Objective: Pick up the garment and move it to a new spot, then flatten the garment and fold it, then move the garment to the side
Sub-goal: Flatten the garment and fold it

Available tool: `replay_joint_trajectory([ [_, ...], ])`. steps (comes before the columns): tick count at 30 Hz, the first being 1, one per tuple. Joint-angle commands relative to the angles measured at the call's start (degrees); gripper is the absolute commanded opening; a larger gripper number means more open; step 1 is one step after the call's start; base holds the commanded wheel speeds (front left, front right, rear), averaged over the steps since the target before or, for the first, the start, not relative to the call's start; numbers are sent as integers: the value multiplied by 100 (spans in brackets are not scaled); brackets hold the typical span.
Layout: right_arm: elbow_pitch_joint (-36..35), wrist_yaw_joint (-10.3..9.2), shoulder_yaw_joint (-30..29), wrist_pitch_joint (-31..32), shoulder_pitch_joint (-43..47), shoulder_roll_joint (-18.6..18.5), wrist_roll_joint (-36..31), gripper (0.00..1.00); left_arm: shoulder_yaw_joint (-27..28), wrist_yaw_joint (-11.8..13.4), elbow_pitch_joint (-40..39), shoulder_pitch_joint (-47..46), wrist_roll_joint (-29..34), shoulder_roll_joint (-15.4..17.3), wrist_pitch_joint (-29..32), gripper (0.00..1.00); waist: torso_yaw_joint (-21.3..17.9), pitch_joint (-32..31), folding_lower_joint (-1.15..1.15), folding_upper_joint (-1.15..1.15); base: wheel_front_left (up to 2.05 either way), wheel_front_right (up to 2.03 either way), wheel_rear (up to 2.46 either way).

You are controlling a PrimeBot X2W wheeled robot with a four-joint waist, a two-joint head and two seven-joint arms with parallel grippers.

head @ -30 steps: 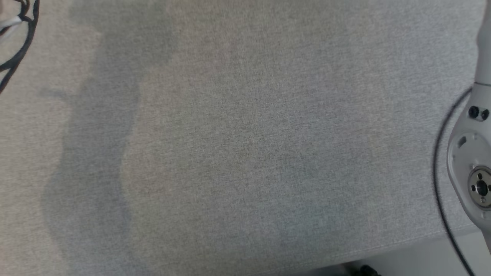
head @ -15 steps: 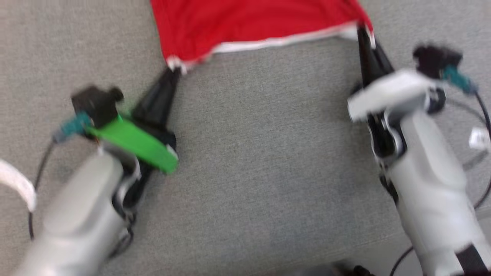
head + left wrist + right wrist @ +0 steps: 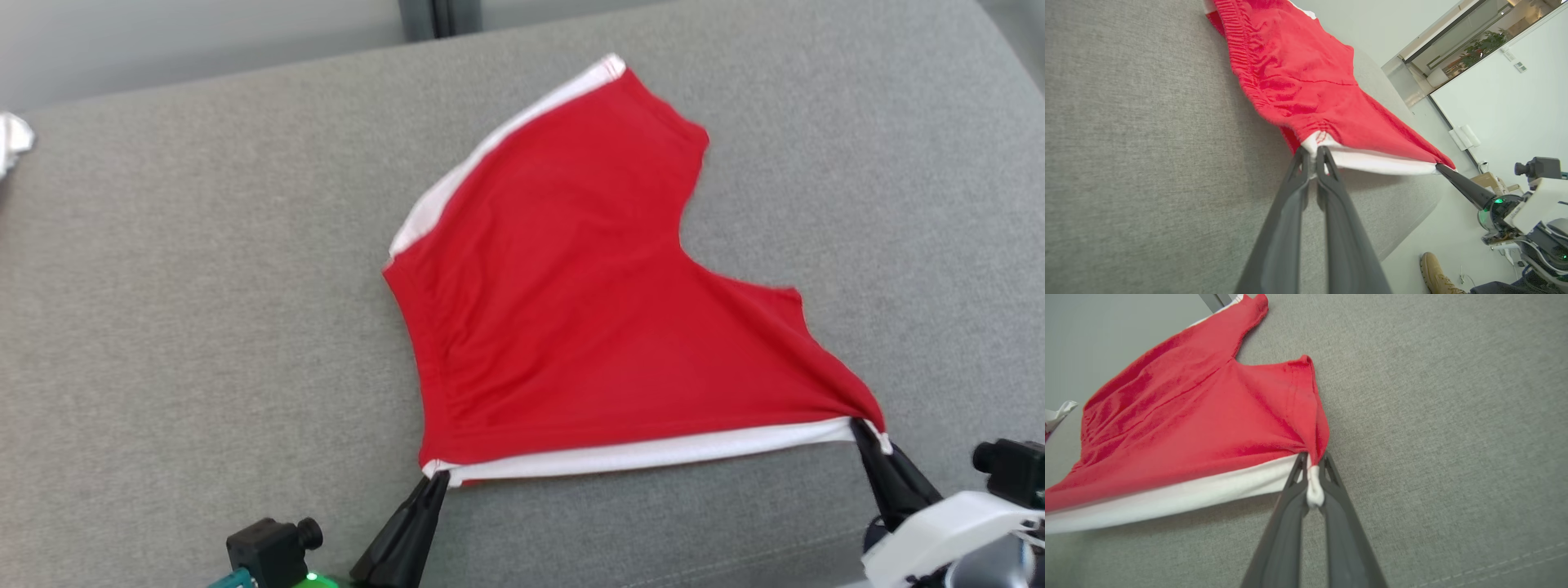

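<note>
Grey woven fabric covers the worktop (image 3: 163, 327), which meets a pale wall at the back. Low in the head view, the left pincer (image 3: 435, 483) is pressed together on one end of a white edge band (image 3: 653, 453). The right pincer (image 3: 864, 431), at the lower right, pinches the other end. The band runs taut from left to right between them, seemingly a little raised. Beyond it, away from the robot, the red soft-knit shorts (image 3: 588, 310) lie spread on the worktop, with the leg openings towards the right. Both arms look equally near, so a flattening pull would probably run towards the robot.
</note>
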Motion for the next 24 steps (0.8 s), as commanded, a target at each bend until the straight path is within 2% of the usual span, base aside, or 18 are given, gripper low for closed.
replay_joint_trajectory([
  [1, -265, -12, -158, 123, 163, 1, 1, 0, 59, 48, -108, 128, -78, 91, 28, 0, 240, -452, 0, 0, 0, 0, 0],
  [5, -831, -12, -489, 525, 266, 137, -134, 0, -7, -13, -371, 53, -263, 69, 243, 0, 324, -347, 0, 0, 0, 0, 0],
  [9, -1100, -11, -573, 914, -293, 247, -210, 0, 78, -135, -524, -241, -636, -143, 432, 0, 395, -81, 0, 0, 0, 0, 0],
  [11, -1100, -11, -593, 1106, -697, 184, -306, 0, 144, -183, -493, -493, -742, -164, 542, 0, 464, 106, 0, 0, 0, 0, 0],
  [19, -492, -10, -646, 1859, -2563, -59, -597, 0, 229, -348, -209, -1726, -1116, -522, 1083, 0, 908, 826, 0, 0, 0, 0, 0],
  [24, 147, -10, -522, 2077, -3610, -141, -873, 0, 346, -251, 303, -2500, -1068, -798, 1193, 0, 1196, 1142, 0, 0, 0, 0, 0],
])
